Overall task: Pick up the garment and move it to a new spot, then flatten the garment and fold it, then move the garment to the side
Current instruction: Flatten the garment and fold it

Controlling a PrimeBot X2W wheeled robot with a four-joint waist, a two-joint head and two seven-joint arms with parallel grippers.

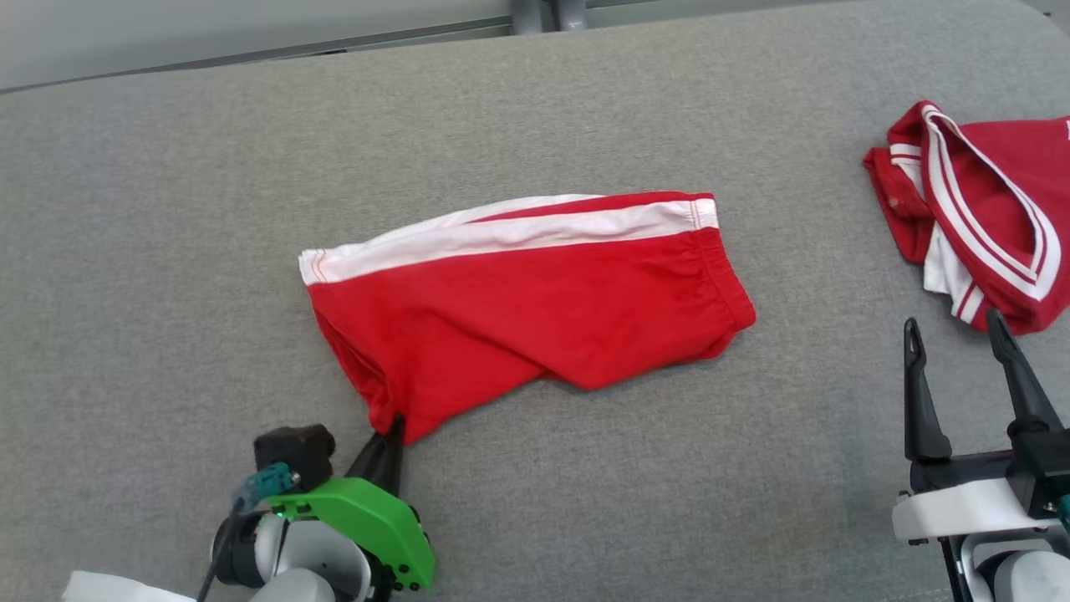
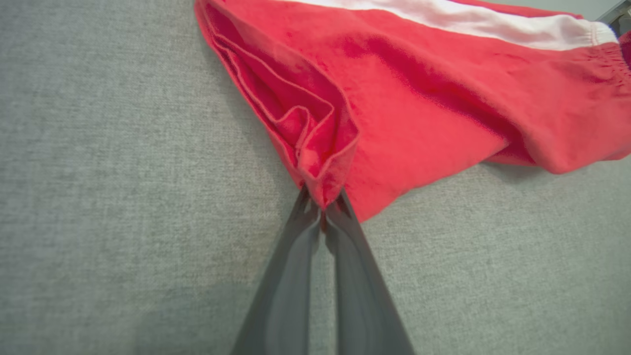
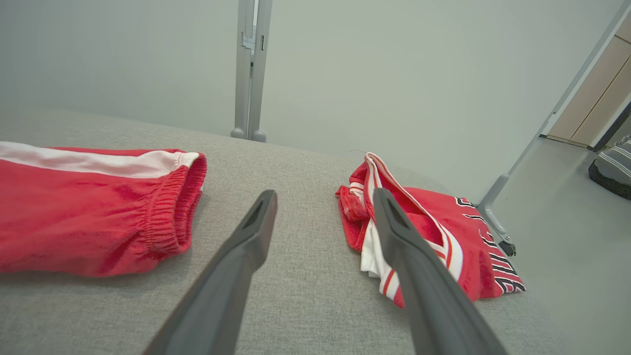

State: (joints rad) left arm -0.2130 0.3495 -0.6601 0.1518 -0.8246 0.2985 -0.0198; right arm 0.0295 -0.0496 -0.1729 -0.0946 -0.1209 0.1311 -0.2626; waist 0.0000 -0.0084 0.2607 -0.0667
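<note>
Red shorts with a white side stripe lie folded in the middle of the grey padded table, waistband toward the right. My left gripper is shut on the near left corner of the shorts, at the leg hem; in the left wrist view the shorts bunch where the gripper pinches the hem. My right gripper is open at the lower right, over bare table, apart from the shorts. In the right wrist view the gripper points between the waistband of the shorts and another garment.
A second red garment with white trim lies crumpled at the table's right edge, just beyond my right fingertips, also visible as the red jersey. Metal frame posts stand behind the table; the floor drops away on the right.
</note>
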